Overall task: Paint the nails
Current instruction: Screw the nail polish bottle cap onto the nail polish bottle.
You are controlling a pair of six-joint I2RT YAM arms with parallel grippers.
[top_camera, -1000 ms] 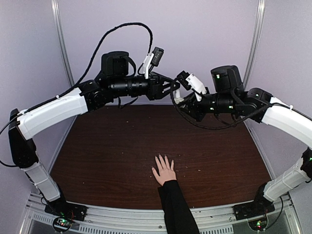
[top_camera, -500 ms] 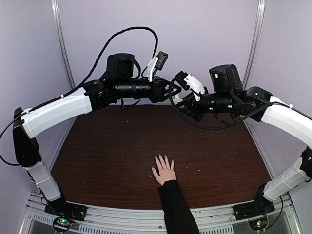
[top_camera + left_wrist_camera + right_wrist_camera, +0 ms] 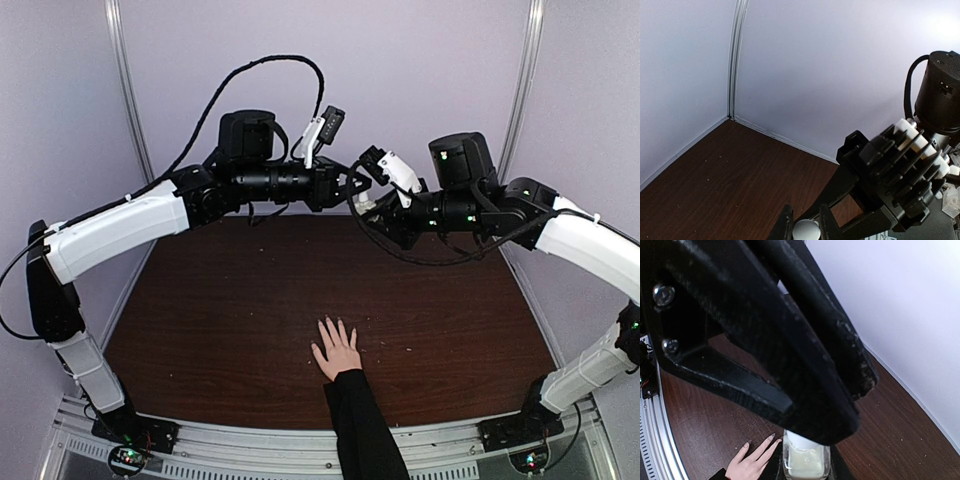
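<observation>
Near rail [image 3: 250, 440]: ribbed metal strip along the near edge of the bench; both arm bases bolted at its ends.
Sleeve [image 3: 362, 425]: black, crossing the near edge just right of centre.
Hand [image 3: 336, 350]: light-skinned, palm down, flat on the bench close to the near edge; fingers spread, pointing to the far edge.
Nails [image 3: 772, 435]: long, tapered, muted grey-brown in the right wrist view; too small to read from above.
Bench [image 3: 200, 310]: dark red-brown wood grain, a few pale specks.
Right gripper [image 3: 806, 469]: raised over the far half, clamped on a small clear bottle [image 3: 805, 459] of pale liquid.
Left gripper [image 3: 805, 220]: meeting the right one in the air, fingers pressed onto the round white cap [image 3: 806, 232].
Cable [image 3: 250, 65]: black loop above the left arm.
Walls [image 3: 420, 70]: plain pale lilac; metal strips [image 3: 125, 90] in the far corners.
</observation>
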